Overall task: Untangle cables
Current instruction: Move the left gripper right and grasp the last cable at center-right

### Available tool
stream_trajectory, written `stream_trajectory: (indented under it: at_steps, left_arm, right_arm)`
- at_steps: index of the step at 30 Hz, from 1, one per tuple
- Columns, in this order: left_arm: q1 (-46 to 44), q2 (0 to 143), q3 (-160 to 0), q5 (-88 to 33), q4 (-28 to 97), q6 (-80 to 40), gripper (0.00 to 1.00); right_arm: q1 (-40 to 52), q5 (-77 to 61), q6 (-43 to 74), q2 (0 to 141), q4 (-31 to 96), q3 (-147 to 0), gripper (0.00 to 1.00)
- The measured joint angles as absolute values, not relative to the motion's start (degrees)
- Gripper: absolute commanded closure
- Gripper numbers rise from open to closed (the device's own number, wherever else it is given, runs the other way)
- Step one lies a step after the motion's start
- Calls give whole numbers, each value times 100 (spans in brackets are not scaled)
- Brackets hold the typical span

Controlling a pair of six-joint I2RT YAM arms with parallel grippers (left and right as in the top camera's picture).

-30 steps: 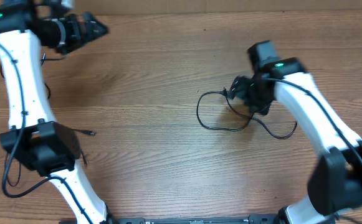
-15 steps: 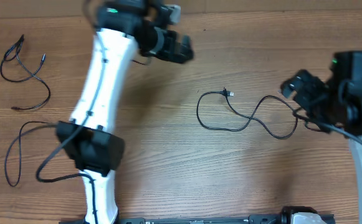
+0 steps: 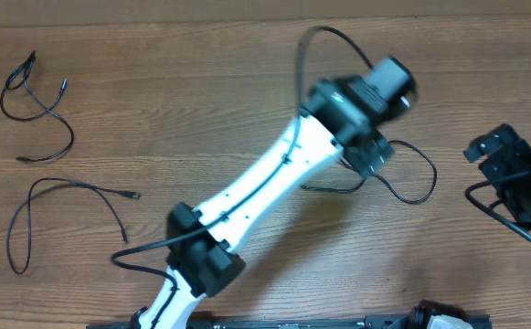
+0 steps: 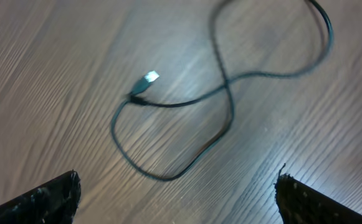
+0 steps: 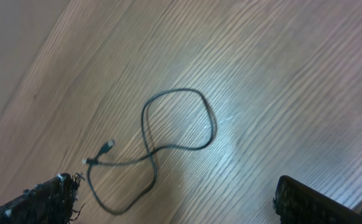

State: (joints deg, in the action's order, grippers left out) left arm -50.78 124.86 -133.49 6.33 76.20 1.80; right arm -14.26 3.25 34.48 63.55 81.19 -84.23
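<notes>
Wooden desk (image 3: 247, 100) fills the overhead frame, crossed diagonally from bottom left of centre to upper right by the white left arm (image 3: 265, 183). The right arm (image 3: 530, 192) sits at the right edge. The left pincer (image 4: 177, 196) hangs open and empty, its tips wide apart in the lower corners of the left wrist view. The right pincer (image 5: 181, 202) is likewise spread and holds nothing. One black cable (image 3: 411, 196) lies right of centre in the overhead frame, partly hidden beneath the left arm; the wrist views show it crossing itself once into a loop. Two more cables lie apart at the left: the upper-left cable (image 3: 46, 114) and the mid-left cable (image 3: 64, 185). The looped cable's silver plug (image 4: 149, 78) rests on the wood.
</notes>
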Motion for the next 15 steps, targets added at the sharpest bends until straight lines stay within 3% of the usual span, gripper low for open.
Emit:
stream_trajectory:
  at_steps: [9, 15]
  left_arm:
    - [-5354, 13515, -13347, 812, 7264, 969, 0]
    - [-5349, 13937, -13327, 49, 6936, 1522, 5]
  right_arm:
    - [-1726, 401, 3450, 6348, 8211, -8423, 0]
    - [-1726, 412, 3448, 6348, 8213, -8423, 0]
